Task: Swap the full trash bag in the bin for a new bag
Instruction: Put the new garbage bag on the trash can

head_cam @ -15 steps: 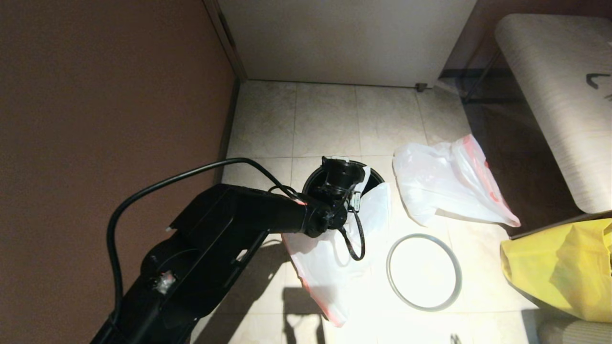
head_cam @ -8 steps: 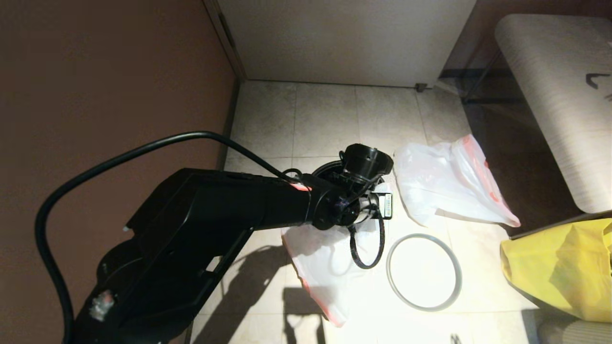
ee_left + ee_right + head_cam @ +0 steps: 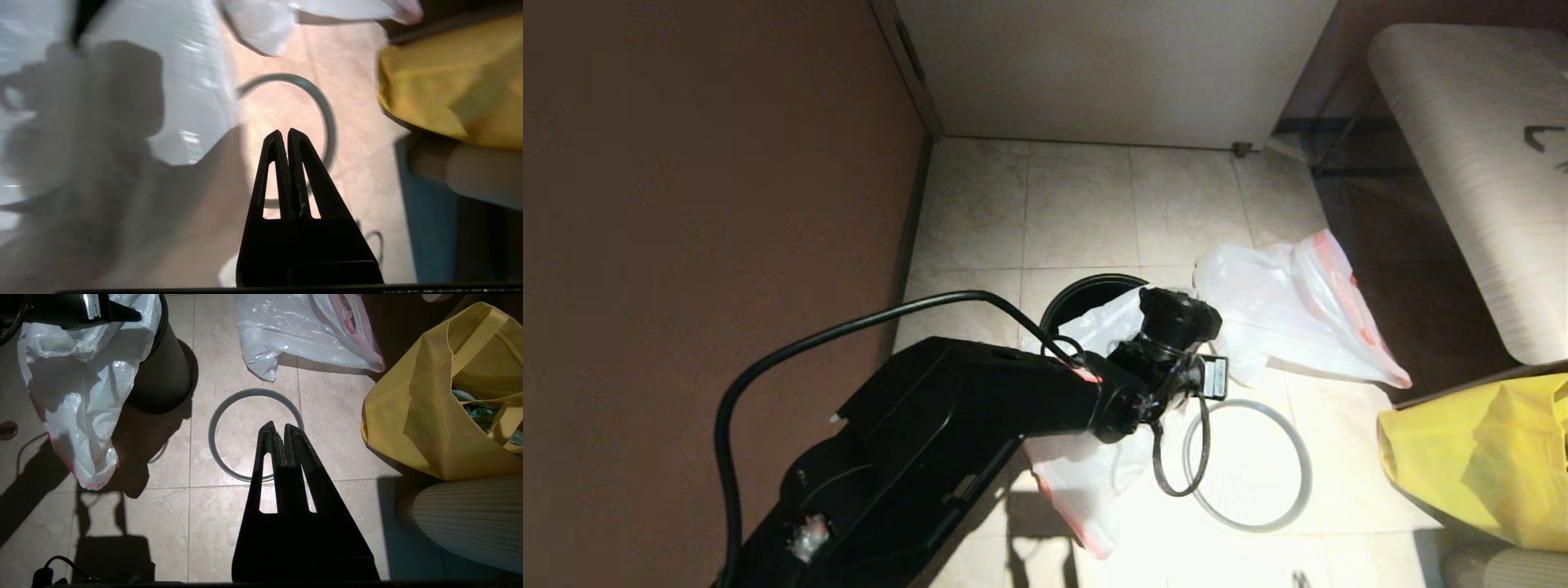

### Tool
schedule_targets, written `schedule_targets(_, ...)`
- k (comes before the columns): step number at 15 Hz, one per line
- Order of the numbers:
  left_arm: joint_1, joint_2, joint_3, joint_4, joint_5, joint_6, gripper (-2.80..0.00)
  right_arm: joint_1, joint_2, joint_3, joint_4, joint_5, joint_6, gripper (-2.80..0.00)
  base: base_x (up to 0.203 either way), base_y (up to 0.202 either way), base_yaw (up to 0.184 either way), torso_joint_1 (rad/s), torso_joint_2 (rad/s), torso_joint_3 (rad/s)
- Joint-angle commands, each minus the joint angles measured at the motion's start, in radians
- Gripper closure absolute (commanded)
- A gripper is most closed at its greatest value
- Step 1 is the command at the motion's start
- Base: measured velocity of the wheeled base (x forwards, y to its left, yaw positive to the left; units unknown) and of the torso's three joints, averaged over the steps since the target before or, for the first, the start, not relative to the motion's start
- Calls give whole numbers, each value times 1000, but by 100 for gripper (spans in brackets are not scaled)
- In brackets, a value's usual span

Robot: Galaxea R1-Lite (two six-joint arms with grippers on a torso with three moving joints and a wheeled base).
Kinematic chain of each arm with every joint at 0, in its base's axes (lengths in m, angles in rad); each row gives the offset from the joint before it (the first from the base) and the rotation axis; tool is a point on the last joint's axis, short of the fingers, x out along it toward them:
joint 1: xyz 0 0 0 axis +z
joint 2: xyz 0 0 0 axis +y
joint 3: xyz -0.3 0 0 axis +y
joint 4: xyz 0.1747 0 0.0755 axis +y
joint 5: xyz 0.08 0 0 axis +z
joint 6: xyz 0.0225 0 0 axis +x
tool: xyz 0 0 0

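Right now the left gripper has its two fingers pressed together with nothing visible between them. In the left wrist view its tips sit over the grey hoop, which lies flat on the floor. It looks raised off the tiles, though how high is hard to judge. Just beside the hoop stands the bin, and the new bag is draped over the bin's mouth and down its side, reaching the floor on the robot's side of the bin. Its red-pink edge hangs lowest. The bag is not yet tucked in or clamped, so I judge the hoop is next, and it lies off to the side of this claw. The full trash bag lies on the floor beyond the hoop, close to the bin. The yellow bag sits past the hoop, away from the bin. The right gripper also points at the hoop, fingers closed and empty, apparently idle. The left arm seems nearer.
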Motion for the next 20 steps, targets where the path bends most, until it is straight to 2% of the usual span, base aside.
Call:
schedule_targets(1,-27,53,-7,-12,-11,34,0,1,1,2,0,-1,1,0,0,0,0,0,0,0)
schedule_targets(2,-29,86,-9,-43,-9,83,0,1,1,2,0,-1,0,0,0,0,0,0,0,0)
schedule_targets(4,-21,139,-10,-141,-1,132,0,1,1,0,0,-1,0,0,0,0,0,0,0,0)
schedule_targets(5,-10,154,-12,-158,-1,165,0,0,1,1,0,-1,1,0,0,0,0,0,0,0)
schedule_targets(8,25,160,-15,-172,4,212,0,1,1,1,0,-1,1,0,0,0,0,0,0,0)
schedule_targets(14,43,83,-13,-195,57,202,0,0,1,1,0,-1,1,0,0,0,0,0,0,0)
schedule_targets(20,92,111,-13,-187,64,215,0,0,1,1,0,-1,0,0,0,0,0,0,0,0)
